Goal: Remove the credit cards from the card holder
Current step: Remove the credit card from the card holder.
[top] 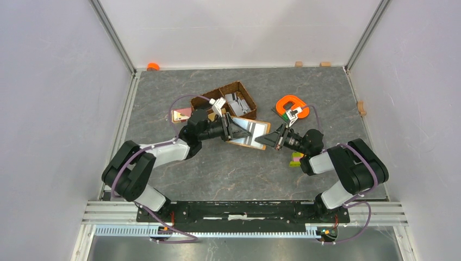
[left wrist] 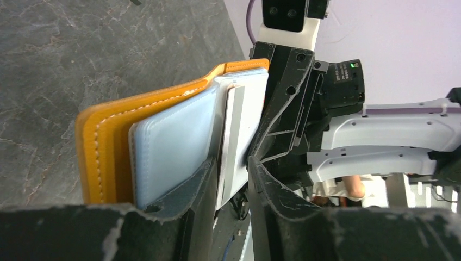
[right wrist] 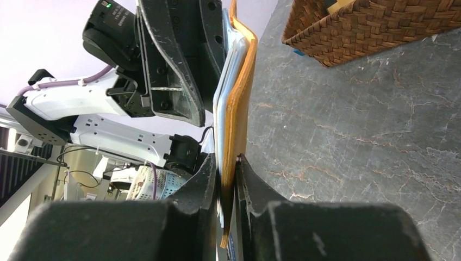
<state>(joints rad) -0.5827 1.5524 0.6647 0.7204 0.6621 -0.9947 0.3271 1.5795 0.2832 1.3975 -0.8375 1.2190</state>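
The mustard-orange card holder [top: 249,132] hangs open above the table between both grippers. My right gripper [right wrist: 228,168] is shut on its orange cover [right wrist: 239,109] at the right edge. My left gripper [left wrist: 231,182] reaches in at the left edge. Its jaws stand a little apart around a white card [left wrist: 239,130] that sticks out beside the light blue panel [left wrist: 168,147]. The card lies against the left finger [left wrist: 198,187], with a gap to the other finger. A pink and cream block lies on the table to the left.
A brown wicker basket [top: 245,93] stands just behind the card holder, also in the right wrist view [right wrist: 375,27]. An orange plastic ring [top: 291,103] lies at the right. A small green and pink object [top: 296,159] sits by the right arm.
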